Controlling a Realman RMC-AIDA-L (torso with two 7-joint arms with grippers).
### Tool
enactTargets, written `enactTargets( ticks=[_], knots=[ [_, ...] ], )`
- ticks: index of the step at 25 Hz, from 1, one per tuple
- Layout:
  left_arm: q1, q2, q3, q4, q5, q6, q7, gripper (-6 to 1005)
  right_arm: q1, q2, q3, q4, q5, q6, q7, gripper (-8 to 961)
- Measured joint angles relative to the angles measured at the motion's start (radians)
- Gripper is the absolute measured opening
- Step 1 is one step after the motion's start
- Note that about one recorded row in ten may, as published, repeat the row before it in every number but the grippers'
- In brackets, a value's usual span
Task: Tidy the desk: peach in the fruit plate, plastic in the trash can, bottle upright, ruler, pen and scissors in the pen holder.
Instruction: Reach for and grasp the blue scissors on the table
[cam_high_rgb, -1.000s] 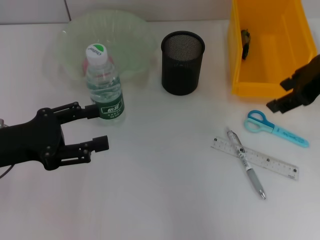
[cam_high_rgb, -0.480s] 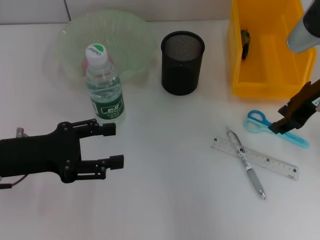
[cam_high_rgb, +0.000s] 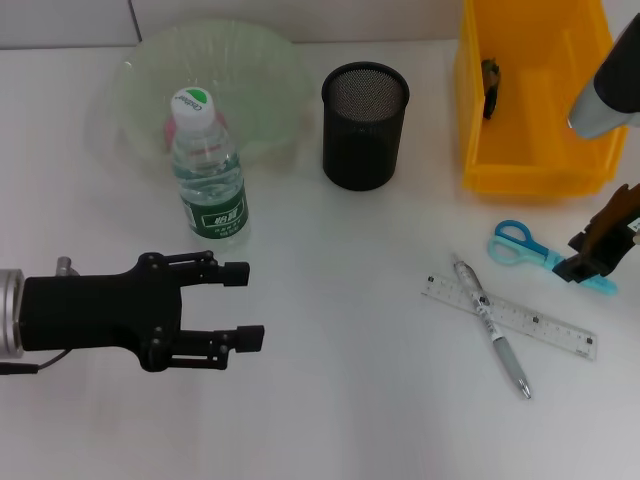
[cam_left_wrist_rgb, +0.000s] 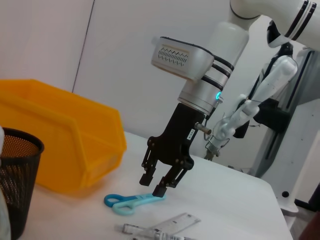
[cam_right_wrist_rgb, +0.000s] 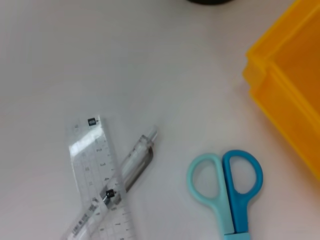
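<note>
The bottle (cam_high_rgb: 207, 165) stands upright in front of the green fruit plate (cam_high_rgb: 262, 62). A pinkish shape (cam_high_rgb: 171, 133) shows in the plate behind it, mostly hidden. My left gripper (cam_high_rgb: 245, 303) is open and holds nothing, a little in front of the bottle. The blue scissors (cam_high_rgb: 520, 245) (cam_left_wrist_rgb: 130, 202) (cam_right_wrist_rgb: 227, 185) lie flat near the yellow bin (cam_high_rgb: 540, 172). My right gripper (cam_high_rgb: 590, 262) (cam_left_wrist_rgb: 153, 184) hangs open just over their blade end. The pen (cam_high_rgb: 495, 330) (cam_right_wrist_rgb: 132, 162) lies across the clear ruler (cam_high_rgb: 540, 322) (cam_right_wrist_rgb: 100, 165). The black mesh pen holder (cam_high_rgb: 365, 125) (cam_left_wrist_rgb: 15, 175) stands empty.
A small dark item (cam_high_rgb: 490, 85) lies inside the yellow bin (cam_left_wrist_rgb: 75, 150) (cam_right_wrist_rgb: 290, 100) at the back right. White tabletop (cam_high_rgb: 340, 400) stretches between the two arms. The table's far edge meets a wall.
My left gripper has drawn back from the bottle, toward the front and right, leaving it standing. My right gripper has come down from beside the bin to the scissors' blades.
</note>
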Motion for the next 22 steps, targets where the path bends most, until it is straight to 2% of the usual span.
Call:
enactTargets(
  ticks=[14,22],
  knots=[
    [-0.021,-0.012,0.001,-0.003,0.022,-0.023,-0.004,805,-0.004,0.005,-0.019,0.062,-0.001,0.080,-0.024,383],
    [-0.021,-0.014,0.001,-0.003,0.022,-0.026,-0.013,805,0.000,0.003,-0.037,0.080,0.000,0.099,-0.025,288]
  ],
)
